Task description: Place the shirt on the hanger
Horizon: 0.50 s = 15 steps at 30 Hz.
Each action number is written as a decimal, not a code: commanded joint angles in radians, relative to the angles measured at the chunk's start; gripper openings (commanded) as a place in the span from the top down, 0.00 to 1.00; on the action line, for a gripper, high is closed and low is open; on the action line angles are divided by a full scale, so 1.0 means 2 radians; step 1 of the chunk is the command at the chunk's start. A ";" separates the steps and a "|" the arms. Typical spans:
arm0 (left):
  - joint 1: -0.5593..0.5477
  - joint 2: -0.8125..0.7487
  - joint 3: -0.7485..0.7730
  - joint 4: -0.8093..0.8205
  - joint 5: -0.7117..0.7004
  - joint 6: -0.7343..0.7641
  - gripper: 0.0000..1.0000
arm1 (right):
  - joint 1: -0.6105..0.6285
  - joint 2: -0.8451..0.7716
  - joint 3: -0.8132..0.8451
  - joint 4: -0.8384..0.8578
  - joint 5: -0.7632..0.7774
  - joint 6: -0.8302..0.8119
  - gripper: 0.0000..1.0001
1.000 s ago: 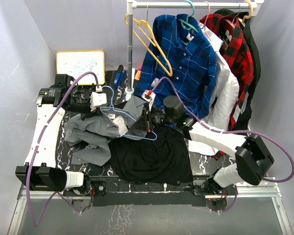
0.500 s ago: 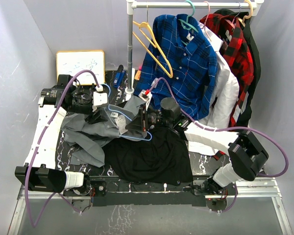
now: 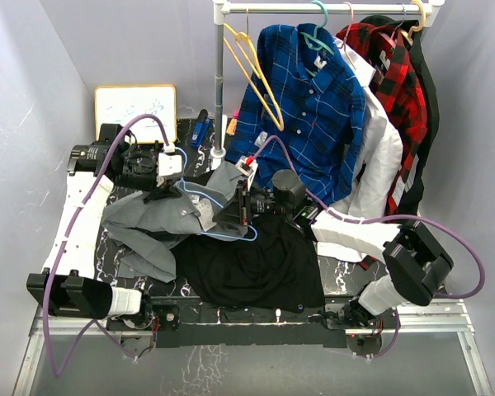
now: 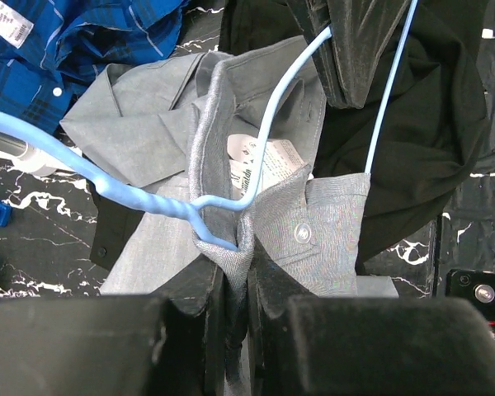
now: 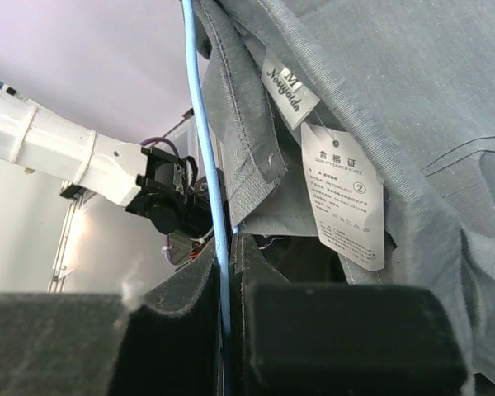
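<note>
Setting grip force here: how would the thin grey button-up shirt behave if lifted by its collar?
Probably floppy: the grey button-up shirt lies crumpled in soft folds, so it would likely sag below the left gripper pinching its collar. Likely light, as the fabric looks thin.

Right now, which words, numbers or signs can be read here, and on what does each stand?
"M": woven size label inside the shirt; the script brand word under it is unclear.
"合格证" and a circled "2": white hang tag; its finer print is too small to read.
On the whiteboard: faint scribbles, unreadable.
</note>
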<state>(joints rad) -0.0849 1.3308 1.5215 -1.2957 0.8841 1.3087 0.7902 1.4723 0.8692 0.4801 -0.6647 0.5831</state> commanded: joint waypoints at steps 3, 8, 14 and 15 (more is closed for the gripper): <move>-0.019 -0.020 0.008 -0.033 0.065 -0.005 1.00 | -0.006 -0.042 0.036 0.021 0.030 -0.007 0.81; -0.019 -0.017 0.018 -0.070 0.077 0.038 1.00 | -0.024 -0.126 0.007 -0.034 0.043 -0.010 0.04; -0.019 -0.022 0.005 -0.072 0.089 0.043 1.00 | -0.132 -0.246 -0.042 -0.109 0.043 0.000 0.02; -0.019 -0.023 0.005 -0.072 0.089 0.043 1.00 | -0.166 -0.269 -0.061 -0.108 0.032 0.022 0.02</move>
<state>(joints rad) -0.1215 1.3251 1.5314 -1.3983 0.9779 1.3575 0.6338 1.0679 0.8474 0.3225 -0.5884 0.5606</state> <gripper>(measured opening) 0.065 0.983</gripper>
